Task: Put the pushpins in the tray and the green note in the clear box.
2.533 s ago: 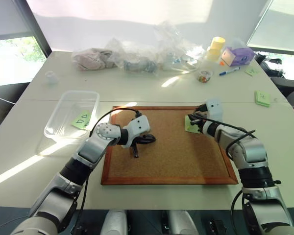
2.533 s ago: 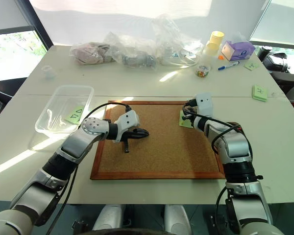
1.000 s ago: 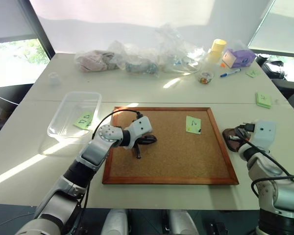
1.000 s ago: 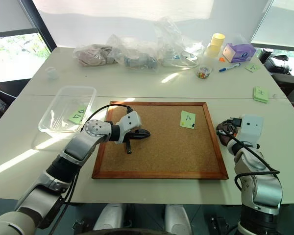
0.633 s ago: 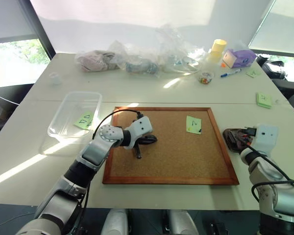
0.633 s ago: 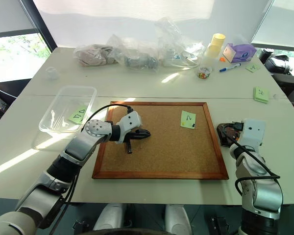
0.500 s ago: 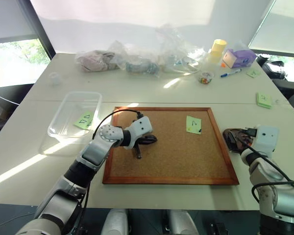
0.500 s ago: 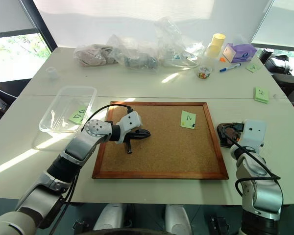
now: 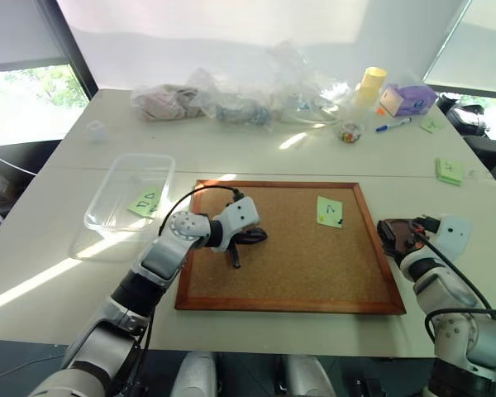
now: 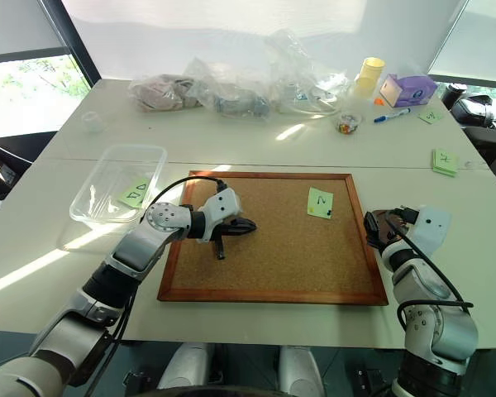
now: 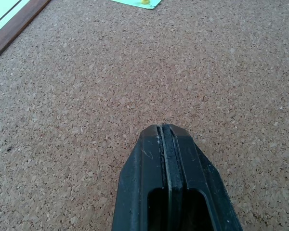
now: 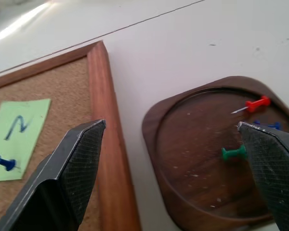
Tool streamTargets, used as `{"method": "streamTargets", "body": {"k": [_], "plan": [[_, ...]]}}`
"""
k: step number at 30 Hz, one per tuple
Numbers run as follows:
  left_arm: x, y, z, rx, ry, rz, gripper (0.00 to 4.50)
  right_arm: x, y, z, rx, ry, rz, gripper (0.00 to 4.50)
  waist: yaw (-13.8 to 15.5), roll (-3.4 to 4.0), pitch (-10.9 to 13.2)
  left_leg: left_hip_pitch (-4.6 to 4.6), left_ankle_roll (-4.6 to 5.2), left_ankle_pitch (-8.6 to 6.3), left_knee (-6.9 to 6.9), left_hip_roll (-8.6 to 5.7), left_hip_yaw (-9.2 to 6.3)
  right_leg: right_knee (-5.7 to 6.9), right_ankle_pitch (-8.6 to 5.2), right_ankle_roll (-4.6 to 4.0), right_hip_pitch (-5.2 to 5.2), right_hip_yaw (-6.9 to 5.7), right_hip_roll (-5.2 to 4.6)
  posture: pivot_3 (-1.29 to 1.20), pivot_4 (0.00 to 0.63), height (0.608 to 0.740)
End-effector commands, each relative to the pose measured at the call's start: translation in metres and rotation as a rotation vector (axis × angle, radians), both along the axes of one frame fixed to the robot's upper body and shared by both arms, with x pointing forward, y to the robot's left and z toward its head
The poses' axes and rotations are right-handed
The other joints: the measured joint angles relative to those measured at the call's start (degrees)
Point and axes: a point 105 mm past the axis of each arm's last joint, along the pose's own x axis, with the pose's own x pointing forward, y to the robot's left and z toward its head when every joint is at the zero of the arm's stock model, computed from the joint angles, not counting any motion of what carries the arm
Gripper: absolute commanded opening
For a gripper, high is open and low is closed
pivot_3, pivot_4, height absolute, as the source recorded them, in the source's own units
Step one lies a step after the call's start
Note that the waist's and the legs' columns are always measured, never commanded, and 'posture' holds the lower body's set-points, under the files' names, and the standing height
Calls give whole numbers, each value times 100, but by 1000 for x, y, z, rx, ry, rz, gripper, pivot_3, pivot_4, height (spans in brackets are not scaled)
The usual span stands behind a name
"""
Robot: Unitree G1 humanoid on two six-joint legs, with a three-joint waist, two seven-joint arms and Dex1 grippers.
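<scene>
Right gripper (image 12: pixel 173 159) hung wide open over the tray (image 12: pixel 156 126); left (image 11: pixel 164 144) was shut, empty. The note (image 9: pixel 330 211) looked flimsy, best pinched by an edge once its blue pin (image 12: pixel 3 162) was out.

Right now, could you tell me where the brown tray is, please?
The tray sits on the white table just past the cork board's right frame edge, below the open right gripper.

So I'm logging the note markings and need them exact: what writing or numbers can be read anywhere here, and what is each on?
"2": handwritten in dark ink on the green note pinned to the cork board by a blue pushpin.
Two dark figures on the light green note inside the clear box: too small to read.
Marks on the green notes at the table's right edge: too small to read.
Purple box: nothing legible.
</scene>
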Motion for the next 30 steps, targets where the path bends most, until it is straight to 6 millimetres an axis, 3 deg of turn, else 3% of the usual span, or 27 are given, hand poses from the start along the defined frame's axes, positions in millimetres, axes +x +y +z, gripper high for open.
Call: {"method": "streamTargets", "body": {"k": [1, 3, 6, 11, 13, 21, 30], "plan": [[-3, -1, -11, 30, 30, 0, 0, -1, -6, 8, 13, -30, -20, 4488, -3, 0, 0, 0, 0, 0, 0, 0, 0, 0, -3, -5, 0, 0, 0, 0, 150, 737], [-2, -1, -11, 29, 29, 1, 0, -1, -8, 10, 3, -35, -26, 4488, -3, 0, 0, 0, 0, 0, 0, 0, 0, 0, -4, -7, 0, 0, 0, 0, 150, 737], [-2, -1, -11, 31, 28, 4, 0, -2, -7, 28, -100, -96, 0, 4488, -2, 1, 0, 0, 0, 0, 0, -1, 0, 0, -4, -7, 0, 0, 0, 0, 150, 737], [-2, -1, -11, 33, 30, 2, 0, 2, 16, 56, -373, -178, 154, 4488, -12, 1, -1, 1, 1, 0, 0, -6, 0, -1, -4, -7, 0, 0, 0, 0, 150, 737], [-1, -1, -11, 34, 29, 2, 0, 6, 24, 60, -367, -206, 178, 4488, -19, 0, -2, 2, 1, 0, 0, -7, 0, -1, -5, -8, 0, 0, 0, 0, 150, 737], [0, -2, -9, 33, 25, -1, 0, 18, 69, 32, -243, -159, 376, 4488, 8, -1, -2, 1, 1, 0, 0, -7, -2, -2, -5, -9, 3, 0, 1, 0, 150, 737], [-1, 1, -9, 36, 27, 2, 0, 17, 78, 15, -240, -113, 421, 4488, 2, 0, -2, 2, 0, 0, 0, -6, -2, -2, -5, -10, 3, 0, 0, 0, 150, 737]]}}
